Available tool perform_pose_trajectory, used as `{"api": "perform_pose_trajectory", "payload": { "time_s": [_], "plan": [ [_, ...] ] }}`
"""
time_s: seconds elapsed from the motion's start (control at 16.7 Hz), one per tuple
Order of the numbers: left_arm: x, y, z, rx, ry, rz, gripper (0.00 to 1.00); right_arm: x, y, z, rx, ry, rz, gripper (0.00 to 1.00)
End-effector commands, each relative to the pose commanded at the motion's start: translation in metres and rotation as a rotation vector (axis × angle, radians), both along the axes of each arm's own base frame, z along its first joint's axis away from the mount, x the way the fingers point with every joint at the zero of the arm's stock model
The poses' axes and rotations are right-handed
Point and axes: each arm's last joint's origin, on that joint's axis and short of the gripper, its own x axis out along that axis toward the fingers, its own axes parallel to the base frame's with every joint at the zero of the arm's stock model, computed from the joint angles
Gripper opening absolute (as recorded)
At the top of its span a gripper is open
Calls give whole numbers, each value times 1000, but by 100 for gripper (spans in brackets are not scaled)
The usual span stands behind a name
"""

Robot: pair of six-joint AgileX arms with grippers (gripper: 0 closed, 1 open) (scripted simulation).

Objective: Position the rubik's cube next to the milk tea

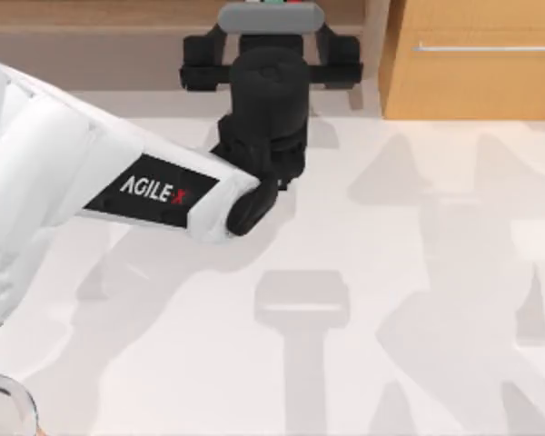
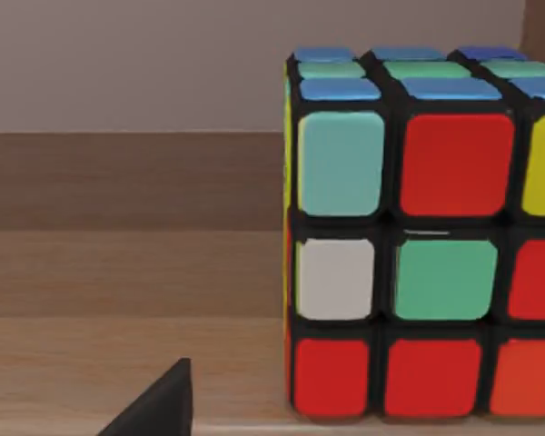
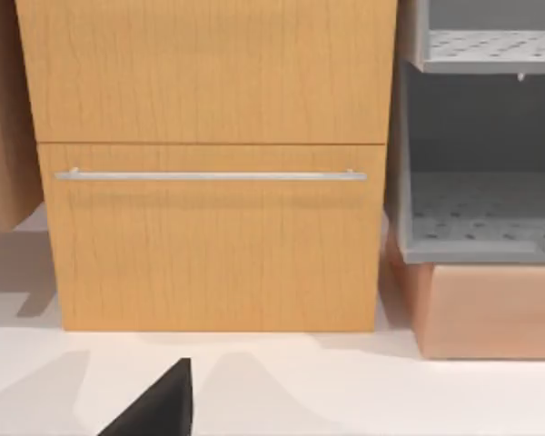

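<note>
A: Where does the rubik's cube (image 2: 424, 238) sit, taking the wooden cabinet (image 1: 477, 59) as the mark?

B: In the top view a sliver of it shows at the far edge of the desk (image 1: 363, 300), on the side of the cabinet toward the left arm's reach. The left wrist view has it close and large, resting on a wooden ledge (image 2: 118, 363).

A: And the left gripper (image 1: 271, 64)?

B: It stands at the cube, beside the cabinet, with the arm stretched across the desk. Whether its jaws are spread or pinching the cube cannot be told; a dark wedge in the wrist view is all that shows of them.

A: The milk tea (image 1: 4, 404)?

B: A pale rim at the near corner of the desk, well away from the cabinet. So the cube probably has to travel back across the desk toward it.

A: The right arm?

B: Parked, facing the cabinet drawer (image 3: 209, 236) and a grey rack (image 3: 481, 182).
</note>
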Motion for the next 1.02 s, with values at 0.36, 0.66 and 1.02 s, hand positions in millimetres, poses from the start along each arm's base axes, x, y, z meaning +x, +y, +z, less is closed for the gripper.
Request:
{"api": "perform_pose_trajectory", "payload": {
  "time_s": [0.36,0.66,1.02],
  "plan": [
    [-9,4,15,9,6,1,100,0,0,0,0,0,0,100],
    [-26,12,39,6,12,-1,100,0,0,0,0,0,0,100],
    [6,-9,26,6,10,1,100,0,0,0,0,0,0,100]
  ]
}}
